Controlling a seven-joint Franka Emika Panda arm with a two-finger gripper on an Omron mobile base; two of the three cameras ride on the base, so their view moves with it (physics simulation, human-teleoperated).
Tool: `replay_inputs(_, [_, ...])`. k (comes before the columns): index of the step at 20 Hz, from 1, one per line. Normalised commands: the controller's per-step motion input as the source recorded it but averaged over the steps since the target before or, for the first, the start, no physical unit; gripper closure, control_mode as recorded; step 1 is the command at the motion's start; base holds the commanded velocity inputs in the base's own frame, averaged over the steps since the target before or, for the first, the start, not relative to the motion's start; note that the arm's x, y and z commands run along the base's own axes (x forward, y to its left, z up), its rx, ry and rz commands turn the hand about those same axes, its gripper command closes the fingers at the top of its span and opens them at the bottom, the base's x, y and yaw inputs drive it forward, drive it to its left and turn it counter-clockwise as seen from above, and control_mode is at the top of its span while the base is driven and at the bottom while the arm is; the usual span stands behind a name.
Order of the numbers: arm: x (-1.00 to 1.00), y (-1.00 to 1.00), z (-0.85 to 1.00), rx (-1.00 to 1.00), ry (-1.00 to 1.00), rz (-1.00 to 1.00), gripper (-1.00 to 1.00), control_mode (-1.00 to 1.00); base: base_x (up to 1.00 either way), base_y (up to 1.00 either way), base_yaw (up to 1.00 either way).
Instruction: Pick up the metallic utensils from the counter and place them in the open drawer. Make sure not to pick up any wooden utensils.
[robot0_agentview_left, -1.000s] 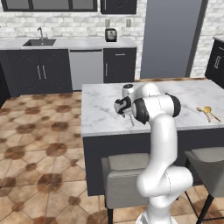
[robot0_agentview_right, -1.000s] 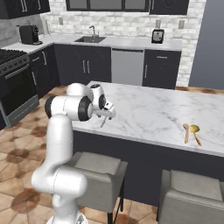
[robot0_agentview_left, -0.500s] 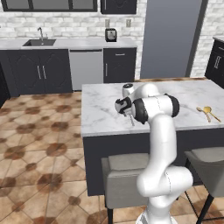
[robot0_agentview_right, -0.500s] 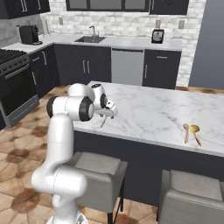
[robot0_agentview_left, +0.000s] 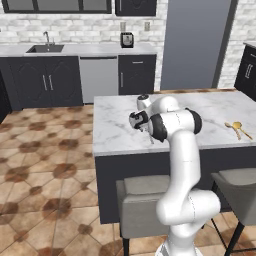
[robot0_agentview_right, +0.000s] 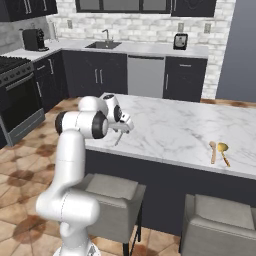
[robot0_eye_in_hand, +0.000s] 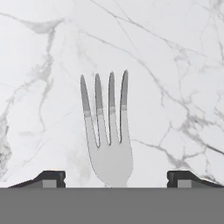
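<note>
Jaws wide astride fork (robot0_eye_in_hand: 109, 131), handle hidden

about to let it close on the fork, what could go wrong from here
1. The fork lies flat on the marble counter, and the gripper has its fingers set wide apart on either side. A thin flat piece may slip or tip as they close.
2. A wooden utensil and a golden metal spoon lie at the counter's far end, and the wooden one must stay there.
</note>
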Motion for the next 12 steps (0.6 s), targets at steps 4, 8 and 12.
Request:
replay_inputs(4, [0.07, 0.00, -0.22, 0.00, 0.00, 0.00, -1.00, -1.00, 0.00, 0.00, 0.00])
replay_inputs(8, [0.00, 0.00, -0.37, 0.00, 0.06, 0.00, -1.00, -1.00, 0.00, 0.00, 0.00])
replay_inputs(12, [-0.06, 0.00, -0.46, 0.00, 0.09, 0.00, -1.00, -1.00, 0.00, 0.00, 0.00])
